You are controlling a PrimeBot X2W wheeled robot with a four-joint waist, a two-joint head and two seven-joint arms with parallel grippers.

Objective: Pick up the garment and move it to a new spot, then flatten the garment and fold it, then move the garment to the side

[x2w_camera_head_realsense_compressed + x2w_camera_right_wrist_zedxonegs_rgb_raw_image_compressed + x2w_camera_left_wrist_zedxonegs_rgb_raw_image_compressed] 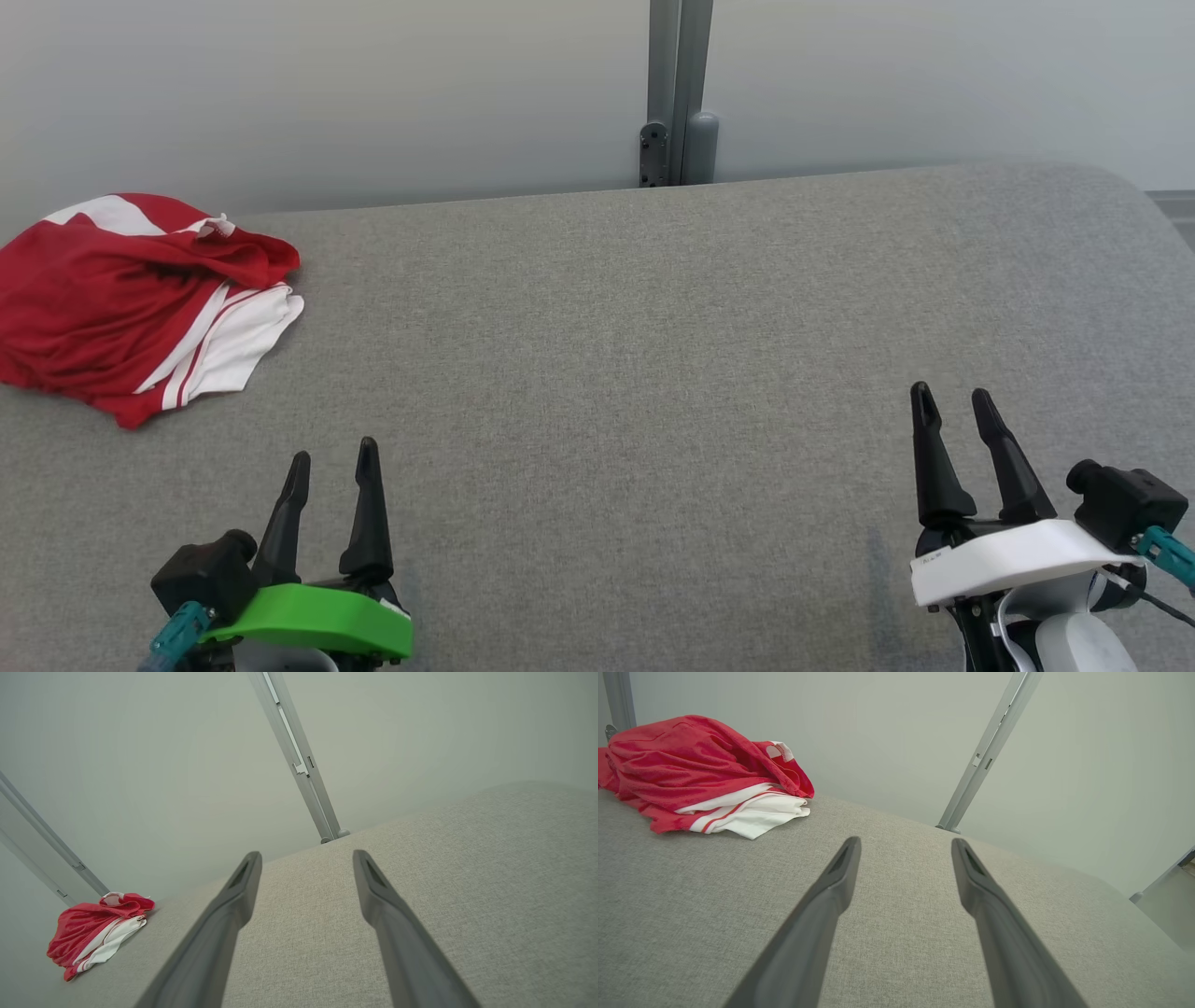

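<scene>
The garment (121,299) is red with white panels and stripes, lying crumpled in a heap at the far left of the grey fabric surface (653,373). It also sits at the upper left in the left wrist view (700,770) and small at the lower left in the right wrist view (96,933). My left gripper (332,455) is open near the front edge, below and to the right of the garment, well apart from it. My right gripper (952,392) is open at the lower right, far from the garment. Nothing is between either pair of fingers.
A pale wall runs behind the surface, with a grey metal post (679,93) standing at its back edge near the middle. The surface's right end curves away at the far right (1148,205). Wide bare fabric lies between the two grippers.
</scene>
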